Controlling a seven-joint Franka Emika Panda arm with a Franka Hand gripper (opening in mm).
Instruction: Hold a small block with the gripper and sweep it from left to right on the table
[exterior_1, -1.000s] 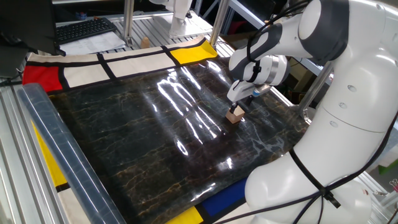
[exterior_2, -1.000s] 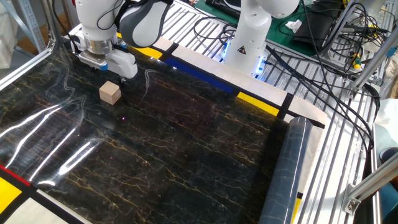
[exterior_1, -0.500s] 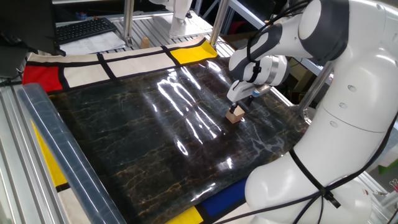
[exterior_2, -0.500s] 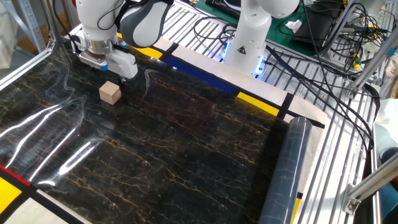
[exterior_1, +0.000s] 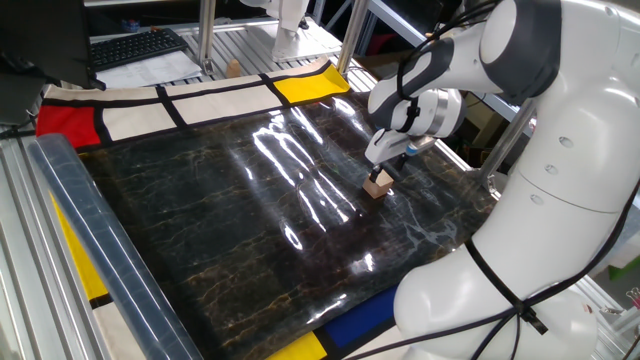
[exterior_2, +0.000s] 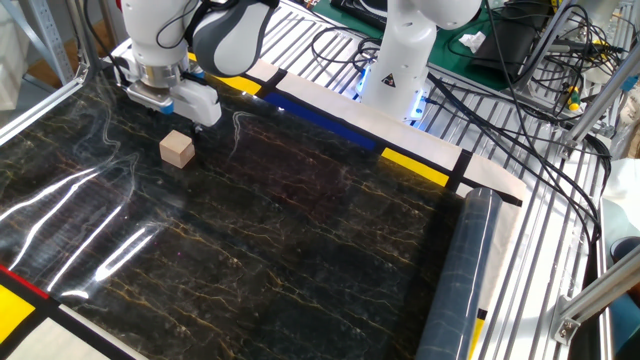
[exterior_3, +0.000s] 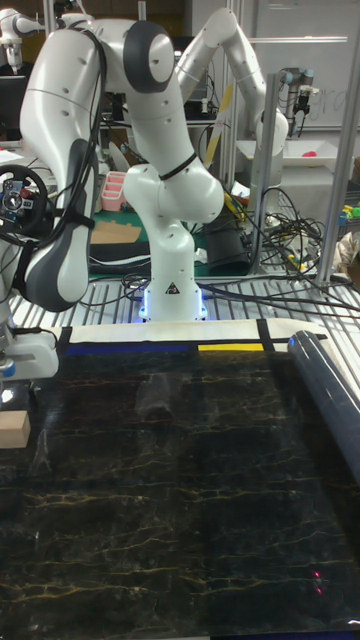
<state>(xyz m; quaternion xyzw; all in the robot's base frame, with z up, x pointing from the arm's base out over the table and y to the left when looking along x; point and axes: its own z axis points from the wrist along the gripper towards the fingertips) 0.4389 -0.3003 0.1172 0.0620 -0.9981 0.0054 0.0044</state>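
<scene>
Resting on the table, the small block lies near one end of the black marble sheet, not far from the edge where the blue and yellow panels run beside the robot base. Most of the sheet stretches free from the block toward the grey rolled tube at the opposite edge, so the open room is wide on that side. The gripper hangs just above and slightly behind the block; in the other fixed view a gap shows between them, and in one fixed view the gripper stands close over the block. The dark fingers are spread, and they hold nothing. I count one block, one gripper, one rolled tube. At the left border of the tall view the block is partly cut off.
</scene>
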